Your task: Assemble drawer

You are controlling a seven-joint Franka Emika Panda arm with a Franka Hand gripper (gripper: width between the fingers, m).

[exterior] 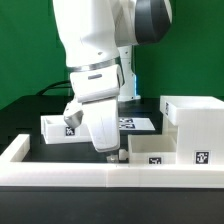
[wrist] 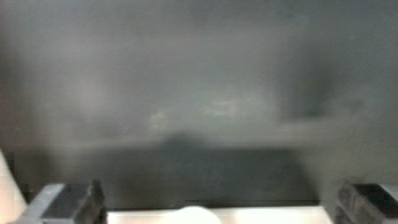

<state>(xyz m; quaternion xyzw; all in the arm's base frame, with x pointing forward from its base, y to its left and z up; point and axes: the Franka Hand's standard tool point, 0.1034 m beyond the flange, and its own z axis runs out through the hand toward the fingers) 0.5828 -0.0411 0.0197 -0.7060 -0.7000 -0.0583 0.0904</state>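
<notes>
The drawer's large white hollow casing (exterior: 190, 122) stands at the exterior view's right, with a tag on its front. One box tray (exterior: 150, 148) lies to the left of it, its small knob (exterior: 121, 155) pointing toward the exterior view's left. The other tray (exterior: 58, 126) lies behind the arm on the left. My gripper (exterior: 107, 148) hangs low over the table just beside the knob. In the blurred wrist view my gripper (wrist: 217, 203) is open, with both dark fingers (wrist: 71, 204) wide apart. The white tray face and its rounded knob (wrist: 196, 213) show between them.
A low white border wall (exterior: 90, 176) runs along the front and up the left side. The marker board (exterior: 136, 122) lies flat on the black table behind the arm. A green backdrop stands behind the scene.
</notes>
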